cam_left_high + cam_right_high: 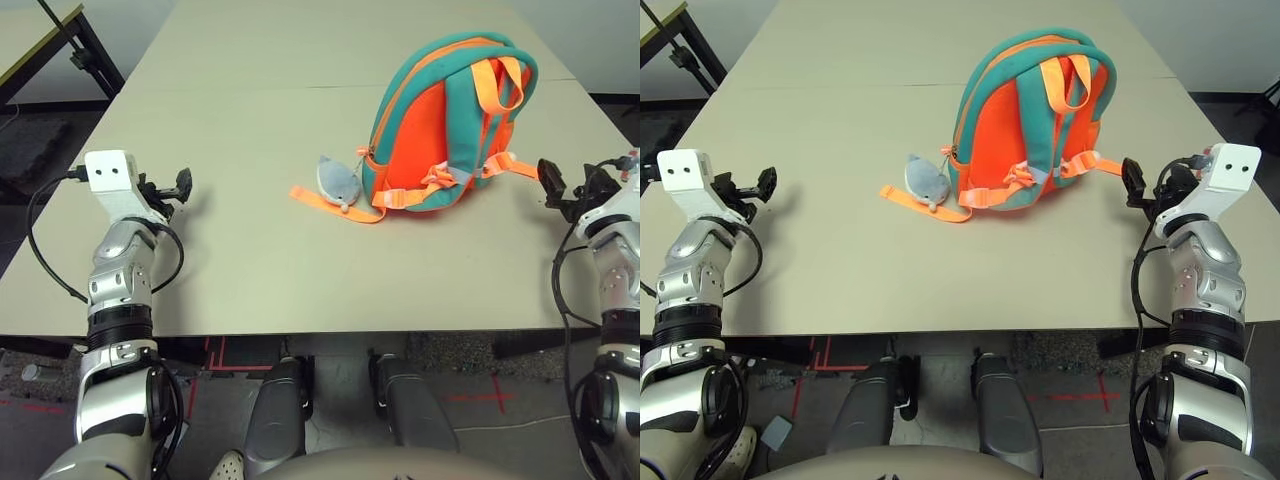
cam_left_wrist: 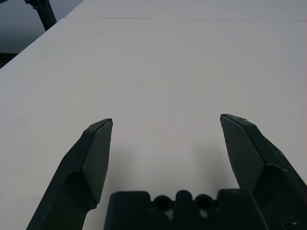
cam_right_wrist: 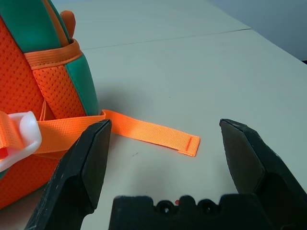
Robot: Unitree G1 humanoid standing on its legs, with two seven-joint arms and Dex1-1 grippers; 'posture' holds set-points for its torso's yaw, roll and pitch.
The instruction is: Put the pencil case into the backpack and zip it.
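The backpack (image 1: pixel 440 125), orange with teal trim, stands upright on the table with its straps facing me, right of centre. A grey plush animal (image 1: pixel 338 182) dangles by its left side, next to a loose orange strap (image 1: pixel 330 203). Another strap end (image 3: pixel 158 135) lies flat just beyond my right gripper (image 3: pixel 165 143), which is open and empty at the table's right edge. My left gripper (image 2: pixel 165 143) is open over bare table at the far left (image 1: pixel 180 185), far from the backpack. The pencil case is out of view.
The beige table (image 1: pixel 250 260) spreads wide around the backpack, with a seam line across the far half. A second table's corner (image 1: pixel 40 35) and its dark leg stand at the back left. Floor shows past the right edge.
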